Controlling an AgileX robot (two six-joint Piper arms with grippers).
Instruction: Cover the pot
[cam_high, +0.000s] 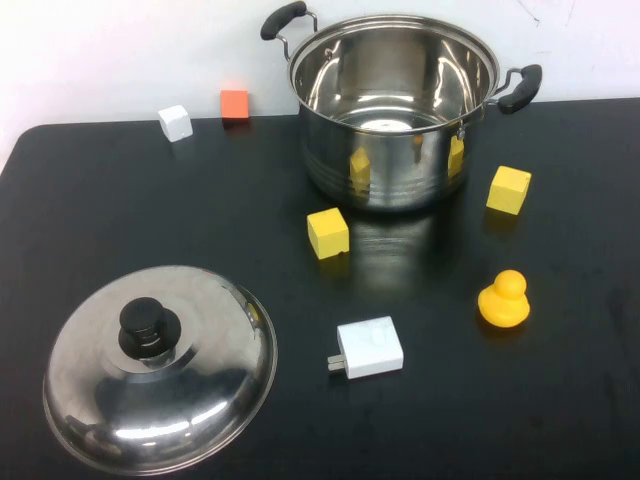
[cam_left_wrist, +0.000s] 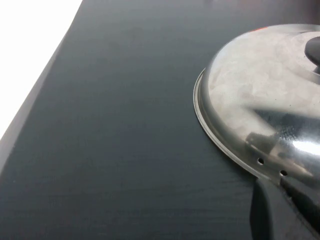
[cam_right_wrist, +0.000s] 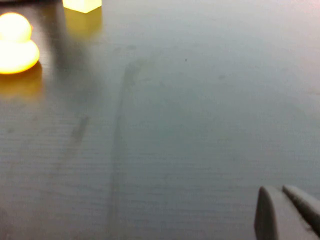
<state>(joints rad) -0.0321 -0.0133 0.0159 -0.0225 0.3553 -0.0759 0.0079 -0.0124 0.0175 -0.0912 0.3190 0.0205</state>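
The pot (cam_high: 395, 110), a large shiny steel stockpot with two black side handles, stands open and empty at the back of the black table (cam_high: 150, 200). The domed steel lid (cam_high: 160, 368) with a black knob lies flat at the front left. In the left wrist view, the lid's rim (cam_left_wrist: 235, 150) lies just ahead of my left gripper (cam_left_wrist: 272, 182), whose fingers are together and empty. My right gripper (cam_right_wrist: 279, 189) is shut and empty over bare table at the right side. Neither arm shows in the high view.
Two yellow blocks (cam_high: 328, 233) (cam_high: 509, 189), a yellow duck (cam_high: 504, 299) and a white charger (cam_high: 369, 348) lie in front of the pot. A white block (cam_high: 175, 122) and an orange block (cam_high: 234, 104) sit at the back left. The duck (cam_right_wrist: 15, 42) shows in the right wrist view.
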